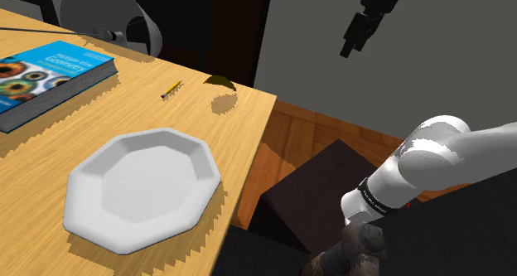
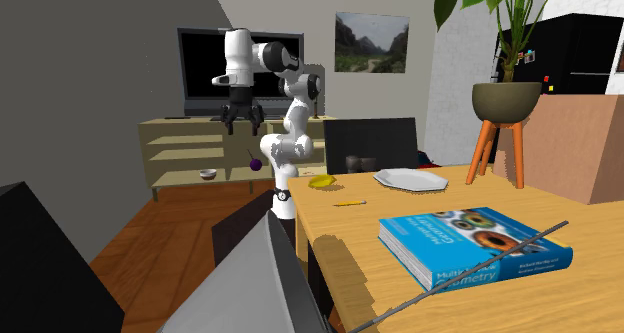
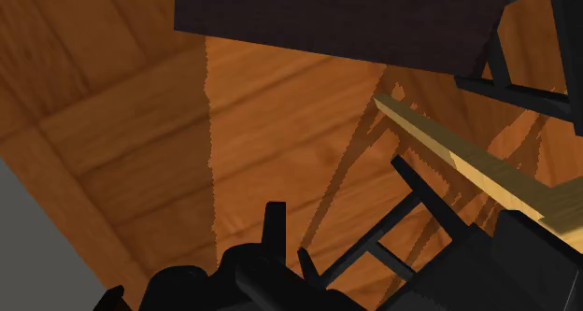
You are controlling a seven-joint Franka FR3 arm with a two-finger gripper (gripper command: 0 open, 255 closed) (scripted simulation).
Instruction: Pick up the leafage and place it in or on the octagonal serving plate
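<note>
My end effector (image 2: 243, 124) hangs high in the air, off to the side of the table (image 1: 240, 129) and holding nothing. In the second exterior view its fingers look apart, though they are small there, so I hold that loosely. The wrist camera looks down past the table's edge at the wooden floor (image 3: 280, 122), so I judge the reach to be barely begun.

The leaf (image 1: 220, 81) is a curled yellow-green piece. It lies on the table near the far corner, close to the edge that faces the arm. A pencil (image 1: 171, 89) lies near it on the shoulder view's left. The white eight-sided plate (image 1: 141, 187) sits well apart from both, nearer the shoulder camera, and a blue book (image 1: 45, 75) lies beyond it.

To do this step well, I would first carry the end effector across until it is over the table. I would lower it only once the leaf is centred between the fingers in the wrist view. I would turn the wrist so the fingers straddle the leaf's narrow width and pinch its raised curl, since a flat thin edge gives little to grip.

The descent should be straight and slow. Any sideways sweep so close to the edge could flick the leaf onto the floor or nudge the pencil. I would close gently, then lift well clear before heading for the plate.
</note>
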